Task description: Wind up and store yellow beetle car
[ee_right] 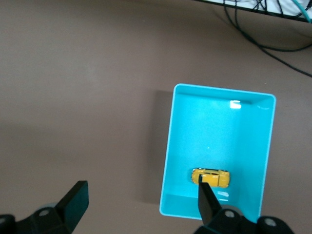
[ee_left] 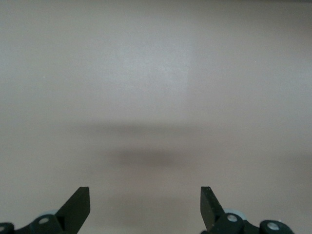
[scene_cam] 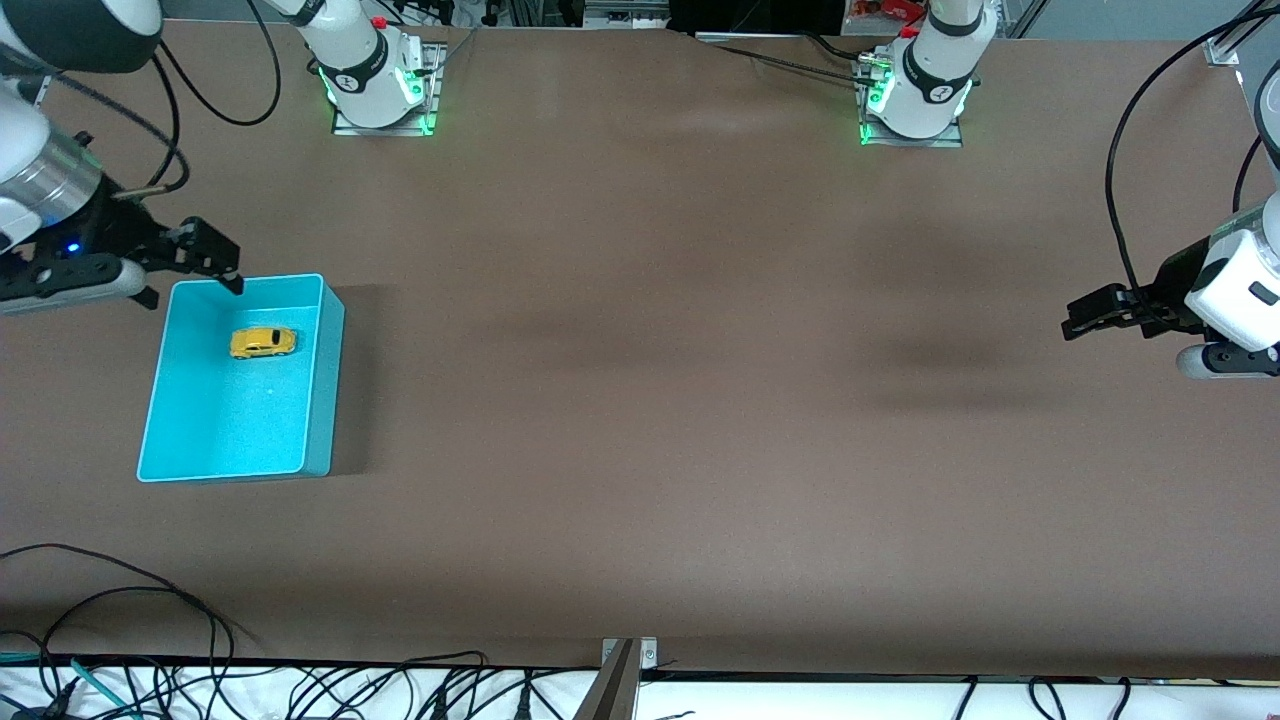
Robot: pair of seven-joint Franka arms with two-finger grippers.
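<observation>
Front view shows the car lying inside the bin, on the part of its floor farther from the front camera, touching none of its walls. The bin stands on the bench toward the right arm's end. The right pincer hangs over the bin's rim on the side nearest the robots' bases, fingers apart and empty, clear of the car. The left pincer waits above bare bench at the left arm's end, well apart from the bin, fingers apart with nothing between them.

In the right wrist view only the right-hand black finger overlaps the bin, and the car sits just past its fingertip. The left wrist view shows only its spread fingers over plain bench.
</observation>
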